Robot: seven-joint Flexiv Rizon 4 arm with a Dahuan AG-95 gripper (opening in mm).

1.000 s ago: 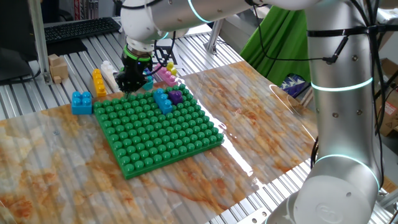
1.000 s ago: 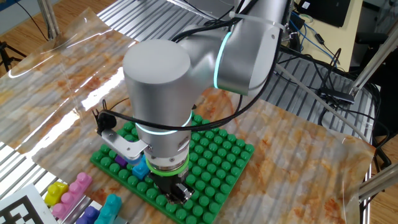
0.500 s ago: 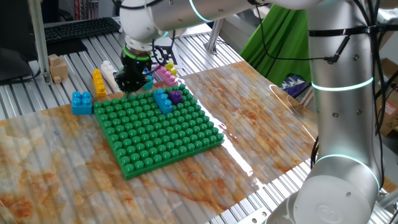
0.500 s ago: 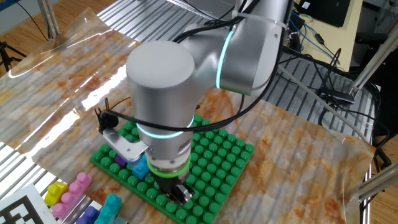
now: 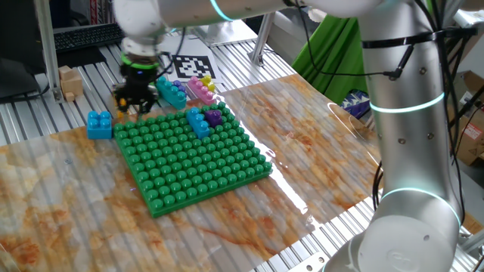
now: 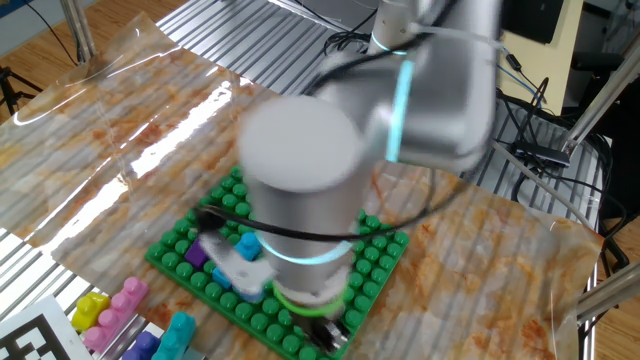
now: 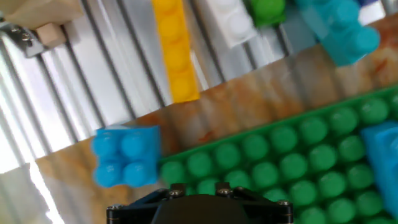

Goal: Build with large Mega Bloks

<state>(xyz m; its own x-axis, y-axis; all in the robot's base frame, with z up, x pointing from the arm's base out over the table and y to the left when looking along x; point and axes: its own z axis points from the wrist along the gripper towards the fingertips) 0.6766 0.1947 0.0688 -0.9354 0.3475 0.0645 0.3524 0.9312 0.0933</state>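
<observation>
While blurred, tool [image 5: 133,100] above green baseplate

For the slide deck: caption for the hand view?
Blurred look down at a blue block beside the green baseplate, yellow block beyond.

I saw the slatted table [image 5: 30,113] bearing a marbled mat [image 5: 318,159], green baseplate [image 5: 193,162], and loose bricks [image 5: 99,124] far left.
</observation>
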